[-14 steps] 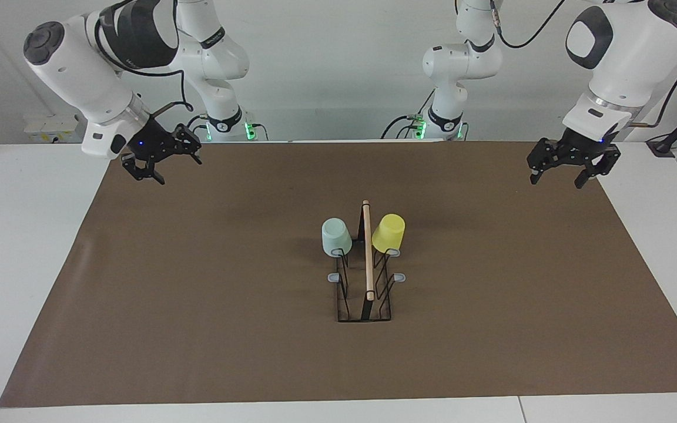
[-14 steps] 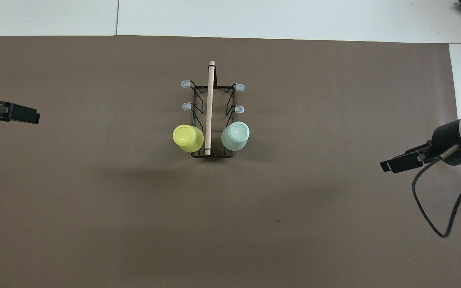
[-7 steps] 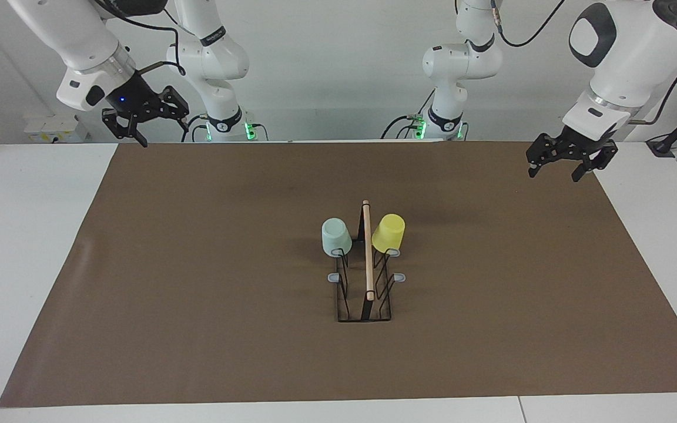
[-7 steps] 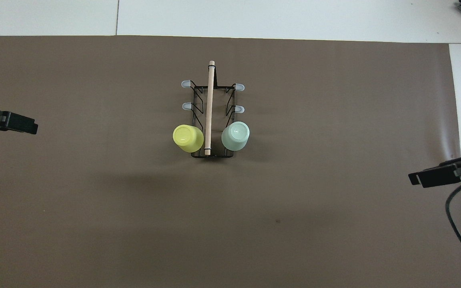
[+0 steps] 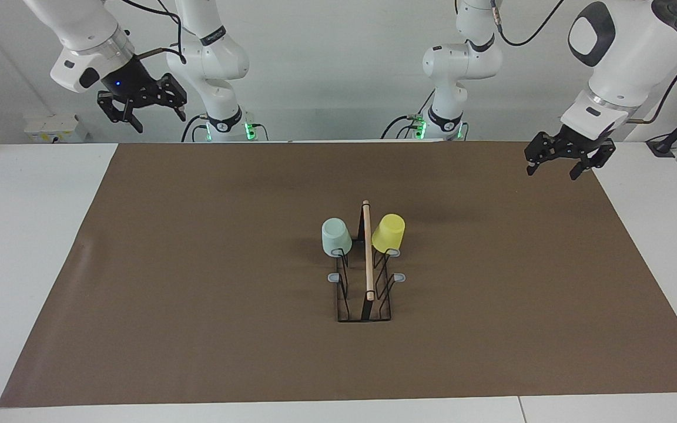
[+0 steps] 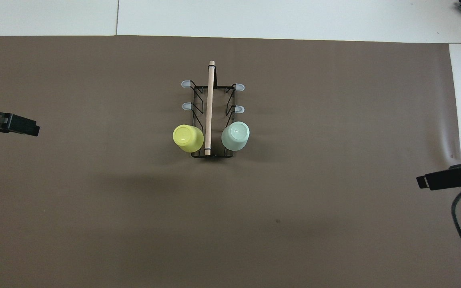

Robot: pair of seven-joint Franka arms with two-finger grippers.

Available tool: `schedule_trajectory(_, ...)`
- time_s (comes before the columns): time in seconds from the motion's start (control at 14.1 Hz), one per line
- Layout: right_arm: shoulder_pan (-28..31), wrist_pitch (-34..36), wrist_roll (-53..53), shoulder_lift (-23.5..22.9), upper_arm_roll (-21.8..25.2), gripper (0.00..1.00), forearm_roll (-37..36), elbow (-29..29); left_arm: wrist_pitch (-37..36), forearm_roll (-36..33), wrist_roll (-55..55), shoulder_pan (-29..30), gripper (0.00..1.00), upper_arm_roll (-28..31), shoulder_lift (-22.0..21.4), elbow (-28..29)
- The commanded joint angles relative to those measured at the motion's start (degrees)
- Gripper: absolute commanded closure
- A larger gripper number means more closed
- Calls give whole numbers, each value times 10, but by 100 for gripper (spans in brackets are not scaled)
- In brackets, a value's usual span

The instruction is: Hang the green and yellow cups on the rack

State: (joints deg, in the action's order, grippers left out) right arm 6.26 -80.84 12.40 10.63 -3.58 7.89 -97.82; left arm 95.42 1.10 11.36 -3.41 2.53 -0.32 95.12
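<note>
Two cups sit upside down on the rack, and both grippers hang high with nothing in them.

The left gripper (image 5: 560, 161) hangs over the mat's edge at the left arm's end, its two black fingers spread wide and holding nothing; the right gripper (image 5: 143, 110) hangs high over the mat's corner at the right arm's end, fingers also wide and bare; well apart from both, in the middle of the flat brown mat (image 5: 197, 282), stands the rack (image 5: 365, 276), made of thin black wire with a smooth round wooden rod on top and small grey tips on its prongs; the shiny yellow cup (image 5: 389, 232) sits bottom-up on the prong toward the left gripper; the pale green cup (image 5: 335, 236) sits bottom-up on the prong toward the right gripper; both cups are smooth plastic, wider at the mouth, on the rack's end nearest the robots.
</note>
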Motion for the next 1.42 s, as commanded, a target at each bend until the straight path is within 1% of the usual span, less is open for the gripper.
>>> schedule_trajectory(0.0,0,3,-12,-20,-1,0,-12,22,-20,-14,2,-16,0,10,-9,-5)
schedule_trajectory(0.21,-2,24,-13,-74,0,0,-24,90,-20,-15,2,-8,0,6,-10,-10)
schedule_trajectory(0.42,-17,22,-53,-83,8,0,-27,98,-20,-14,2,-9,0,3,-9,-15)
schedule_trajectory(0.57,-30,21,-65,-118,12,0,-32,110,-24,-14,-5,-14,0,3,-9,-19)
schedule_trajectory(0.64,-34,21,-71,-124,18,0,-31,122,-27,-14,-12,-16,0,3,-10,-19)
schedule_trajectory(0.85,-58,20,-107,-128,27,0,-31,123,-29,-14,-13,-26,0,5,-13,-17)
schedule_trajectory(1.06,-104,13,-109,-128,76,0,-31,121,-39,-14,-13,-31,0,9,-20,-13)
schedule_trajectory(1.2,-106,13,-109,-128,77,0,-31,121,-42,-14,-14,-30,0,10,-25,-12)
schedule_trajectory(1.35,-107,13,-109,-128,77,0,-31,121,-53,-14,-41,-29,0,10,-25,-12)
